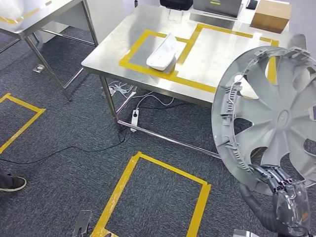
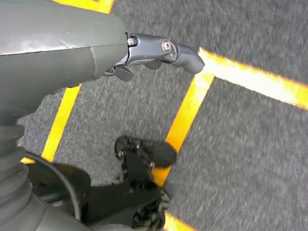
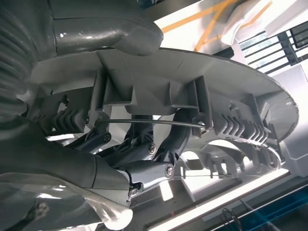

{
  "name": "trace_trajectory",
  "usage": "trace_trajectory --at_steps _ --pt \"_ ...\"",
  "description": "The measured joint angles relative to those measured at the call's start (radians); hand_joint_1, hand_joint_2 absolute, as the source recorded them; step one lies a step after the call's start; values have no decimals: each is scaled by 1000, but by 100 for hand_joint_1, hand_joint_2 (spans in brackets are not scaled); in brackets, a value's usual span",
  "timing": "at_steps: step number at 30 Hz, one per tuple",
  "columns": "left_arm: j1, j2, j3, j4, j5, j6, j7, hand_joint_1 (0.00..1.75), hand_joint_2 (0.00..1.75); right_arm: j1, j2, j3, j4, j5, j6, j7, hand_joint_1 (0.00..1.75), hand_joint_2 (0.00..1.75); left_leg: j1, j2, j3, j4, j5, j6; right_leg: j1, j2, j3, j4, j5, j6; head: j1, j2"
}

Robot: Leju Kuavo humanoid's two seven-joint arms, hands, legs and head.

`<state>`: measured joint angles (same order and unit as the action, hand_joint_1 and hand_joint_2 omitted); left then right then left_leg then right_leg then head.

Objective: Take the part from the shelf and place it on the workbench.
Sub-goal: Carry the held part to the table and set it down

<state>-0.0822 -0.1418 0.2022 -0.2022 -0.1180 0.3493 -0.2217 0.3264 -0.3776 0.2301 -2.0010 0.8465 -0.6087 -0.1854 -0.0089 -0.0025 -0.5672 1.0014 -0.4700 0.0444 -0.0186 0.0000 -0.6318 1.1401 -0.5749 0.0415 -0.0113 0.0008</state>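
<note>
The right robot hand (image 1: 289, 197) grasped a grey wheel cover (image 1: 268, 118) by its lower rim, holding it upright at the right of the scene, near the robot and partly in front of the steel worktop (image 1: 111, 54). From the wrist, its fingers (image 3: 152, 163) hooked over the cover's ribbed inner edge. A white moulded part (image 1: 163, 52) lay on the worktop inside a yellow tape rectangle (image 1: 156, 49), with a cardboard box (image 1: 271, 15) at the far right corner. The left robot hand (image 2: 120, 53) hung over grey carpet (image 2: 247, 159), apparently holding nothing, fingers extended.
</note>
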Motion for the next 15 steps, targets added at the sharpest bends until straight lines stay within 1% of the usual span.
trace_trajectory --at_steps 1,2,3,4,5,6,7,8,9,11,12,13,14,15 --pt "0 -1 0 0 0 0 1 0 175 -1 0 0 1 -1 1 -2 175 175 0 0 -1 0 0 1 -1 0 -32 69 -30 3 1 0" --pt "1 -2 0 0 0 -1 1 0 175 -1 0 0 2 -1 1 -4 175 175 0 1 0 1 -1 2 -1 0 -59 125 -48 7 1 0" --pt "1 -3 0 0 0 -1 1 0 175 -1 0 0 3 -2 2 -5 175 175 0 1 0 1 -1 2 -2 0 -74 152 -47 10 1 0" --pt "1 -4 0 0 0 -1 2 0 175 0 0 0 3 -3 3 -6 175 175 1 1 1 2 -2 2 -3 -1 -70 139 -26 12 1 0" --pt "1 -6 0 0 0 0 2 0 175 0 0 0 4 -4 3 -6 175 175 2 1 2 4 -4 0 -5 -1 -49 90 8 15 1 0" --pt "1 -6 0 0 0 0 2 0 175 -1 0 0 4 -5 4 -6 175 175 3 0 2 7 -8 -4 -8 -3 -16 20 42 17 1 0" --pt "1 -6 0 0 0 0 2 0 175 -1 0 0 4 -5 4 -7 175 175 2 -1 1 14 -13 -9 -9 -3 17 -44 64 17 3 0" --pt "1 -7 0 0 0 0 2 0 175 -1 1 -1 4 -5 5 -8 175 175 0 -2 -2 20 -16 -15 -9 -3 39 -86 74 14 3 0" --pt "2 -7 0 0 0 1 2 0 175 0 1 -1 4 -5 5 -8 175 175 -2 -2 -4 25 -18 -19 -9 -2 51 -107 74 8 3 0" --pt "3 -7 0 0 0 1 2 0 175 2 2 -2 4 -4 5 -9 175 175 -3 -2 -6 28 -20 -26 -7 1 52 -107 71 -7 1 0" --pt "3 -6 0 0 0 1 2 0 175 4 3 -2 4 -5 5 -9 175 175 -1 -2 -7 32 -24 -29 -7 1 53 -108 71 -12 0 0" --pt "3 -6 0 0 0 1 2 0 175 4 3 -2 4 -5 5 -9 175 175 0 -2 -13 50 -37 -34 -7 1 55 -109 71 -18 -2 0" --pt "2 -6 0 0 0 1 2 0 175 5 4 -3 4 -5 5 -9 175 175 1 -2 -28 88 -59 -39 -9 0 58 -110 70 -23 -3 0" --pt "2 -6 0 0 0 1 2 0 175 5 4 -3 4 -5 5 -9 175 175 2 -1 -54 145 -87 -43 -8 -1 60 -110 68 -27 -5 0"
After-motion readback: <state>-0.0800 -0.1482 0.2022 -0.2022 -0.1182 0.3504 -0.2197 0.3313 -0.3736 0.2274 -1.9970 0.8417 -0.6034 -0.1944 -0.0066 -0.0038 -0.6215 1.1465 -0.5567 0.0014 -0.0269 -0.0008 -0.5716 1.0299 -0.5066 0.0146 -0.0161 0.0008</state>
